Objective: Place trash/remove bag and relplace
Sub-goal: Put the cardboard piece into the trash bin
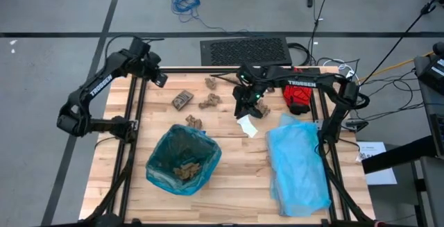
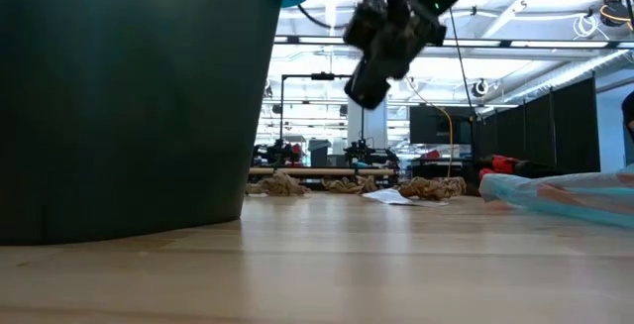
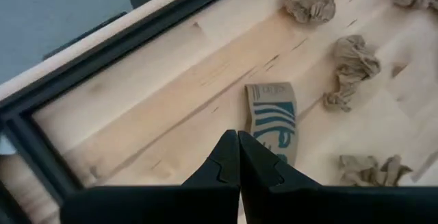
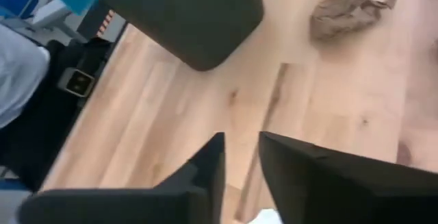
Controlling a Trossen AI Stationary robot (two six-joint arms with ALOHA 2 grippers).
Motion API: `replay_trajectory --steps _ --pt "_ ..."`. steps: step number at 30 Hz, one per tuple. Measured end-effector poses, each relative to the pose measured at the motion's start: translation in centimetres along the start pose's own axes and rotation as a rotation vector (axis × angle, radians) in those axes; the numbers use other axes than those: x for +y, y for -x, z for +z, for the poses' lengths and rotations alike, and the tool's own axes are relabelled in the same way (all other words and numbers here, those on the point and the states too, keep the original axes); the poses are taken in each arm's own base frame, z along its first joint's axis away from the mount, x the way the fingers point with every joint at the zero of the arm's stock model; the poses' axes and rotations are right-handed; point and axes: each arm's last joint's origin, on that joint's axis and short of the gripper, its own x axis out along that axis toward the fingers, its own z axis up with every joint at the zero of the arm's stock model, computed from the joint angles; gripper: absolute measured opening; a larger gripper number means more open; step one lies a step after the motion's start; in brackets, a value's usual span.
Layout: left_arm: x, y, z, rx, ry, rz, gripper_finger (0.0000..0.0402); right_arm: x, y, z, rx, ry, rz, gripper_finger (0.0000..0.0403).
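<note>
Since the right gripper (image 1: 250, 110) hangs over the white scrap (image 1: 247, 125), beside the lined bin (image 1: 183, 159), jaws narrowed with just a small gap, I can't tell if it's grabbed anything; it might lift away empty.

We see a pale, smooth wood bench (image 1: 236, 178), crumpled rough brown paper scraps (image 1: 208, 102), a thin glossy teal plastic bag (image 1: 208, 159), and a filmy sky-blue plastic bag (image 1: 298, 164).
</note>
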Motion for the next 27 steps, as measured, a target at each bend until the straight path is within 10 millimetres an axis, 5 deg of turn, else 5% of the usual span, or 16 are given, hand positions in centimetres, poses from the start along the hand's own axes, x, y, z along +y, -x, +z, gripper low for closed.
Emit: replay_trajectory --steps 6,14,27 --pt "0.1 -2.5 -0.7 0.037 0.02 -0.08 0.0 -2.1 0.5 -1.8 -0.064 0.037 -0.059 0.0005" --pt "-0.8 -6.1 -1.5 0.064 0.033 -0.113 0.0 -4.5 3.1 -2.0 -0.162 0.039 -0.161 0.0001" --pt "-3.1 -7.0 -0.4 -0.008 0.03 -0.207 0.0018 -5.2 2.8 -4.5 -0.125 -0.001 -0.161 0.0001"
